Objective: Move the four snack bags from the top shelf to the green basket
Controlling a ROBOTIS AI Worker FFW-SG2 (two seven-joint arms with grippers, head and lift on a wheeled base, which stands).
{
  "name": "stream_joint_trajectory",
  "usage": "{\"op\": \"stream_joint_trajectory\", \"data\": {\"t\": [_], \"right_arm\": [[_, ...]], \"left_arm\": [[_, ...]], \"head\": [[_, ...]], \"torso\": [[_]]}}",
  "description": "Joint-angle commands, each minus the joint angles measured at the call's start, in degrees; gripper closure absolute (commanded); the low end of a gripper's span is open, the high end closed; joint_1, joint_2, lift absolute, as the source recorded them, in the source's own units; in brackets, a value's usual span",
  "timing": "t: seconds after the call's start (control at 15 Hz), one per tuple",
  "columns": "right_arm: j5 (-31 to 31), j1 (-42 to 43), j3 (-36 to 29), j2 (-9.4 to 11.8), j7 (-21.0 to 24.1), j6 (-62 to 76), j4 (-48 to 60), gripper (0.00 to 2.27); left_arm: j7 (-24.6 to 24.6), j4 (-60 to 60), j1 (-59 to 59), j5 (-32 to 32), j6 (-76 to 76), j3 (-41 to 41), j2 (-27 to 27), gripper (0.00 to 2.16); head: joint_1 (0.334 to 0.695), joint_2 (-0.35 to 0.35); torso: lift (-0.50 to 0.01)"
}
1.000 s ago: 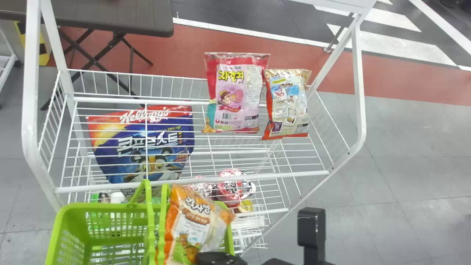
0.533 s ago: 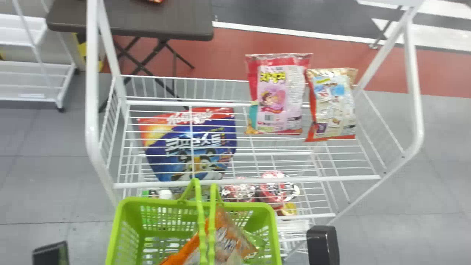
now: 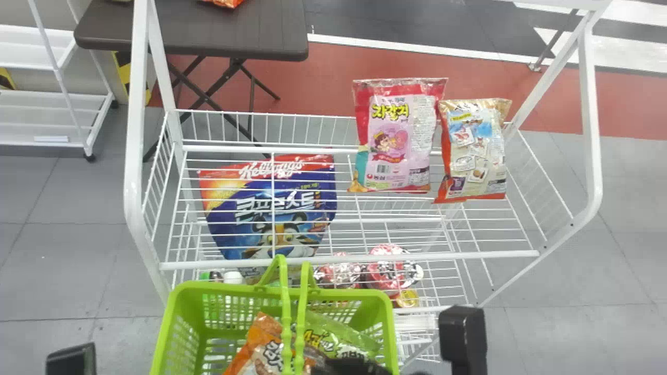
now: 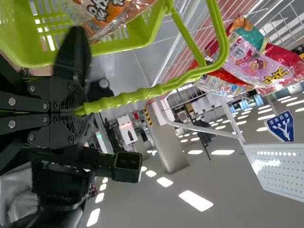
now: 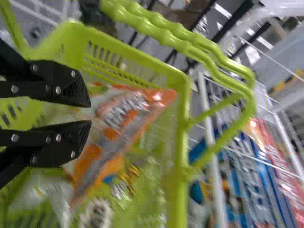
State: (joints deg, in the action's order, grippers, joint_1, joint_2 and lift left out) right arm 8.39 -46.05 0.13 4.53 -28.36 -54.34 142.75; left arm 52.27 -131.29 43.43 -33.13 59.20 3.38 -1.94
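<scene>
Two snack bags, a pink-red one [image 3: 393, 135] and a beige-orange one [image 3: 472, 151], stand side by side on the top shelf's right half. In the green basket [image 3: 177, 312] are an orange bag [image 3: 258, 346] and a green bag [image 3: 338, 336]. My left gripper [image 3: 70, 360] shows as a black part at the bottom left; in the left wrist view my left gripper [image 4: 78, 113] is shut on the basket handle [image 4: 142, 94]. My right gripper [image 3: 359, 366] is over the basket; in the right wrist view my right gripper [image 5: 90, 114] is open beside the orange bag [image 5: 114, 128].
A large blue cereal bag [image 3: 276, 208] lies in the shelf's left half. White rack posts [image 3: 134, 172] rise at both sides, and the front rail [image 3: 365, 257] runs just behind the basket. Red-and-white packs [image 3: 388, 268] are lower down. A dark table [image 3: 198, 31] stands behind.
The orange bag has dropped lower into the basket, let go by my right gripper. The head view has swung left, so rack and basket appear farther right. The two shelf bags have kept their places.
</scene>
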Motion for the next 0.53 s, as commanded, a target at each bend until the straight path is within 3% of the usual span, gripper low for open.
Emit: {"op": "stream_joint_trajectory", "data": {"t": [0.0, 0.2, 0.47], "right_arm": [[-2.0, 0.9, -1.6, -0.2, 2.9, 14.3, -1.1, 0.06], [-3.0, 6.8, -2.8, -0.5, 7.5, 29.8, -6.7, 0.08], [-5.2, 23.6, -2.8, -1.0, 13.8, 33.6, -21.3, 0.08]], "left_arm": [[-0.1, -0.2, 0.1, 0.0, 0.0, 0.0, -0.1, 1.13], [-0.2, -0.1, 0.0, 0.3, 0.0, -0.4, 0.1, 1.13], [-0.2, 0.0, -0.1, 0.6, 0.0, -0.7, -0.2, 1.13]], "head": [[0.695, -0.264], [0.695, -0.309], [0.695, -0.342]], "torso": [[0.000], [0.000], [0.000]]}}
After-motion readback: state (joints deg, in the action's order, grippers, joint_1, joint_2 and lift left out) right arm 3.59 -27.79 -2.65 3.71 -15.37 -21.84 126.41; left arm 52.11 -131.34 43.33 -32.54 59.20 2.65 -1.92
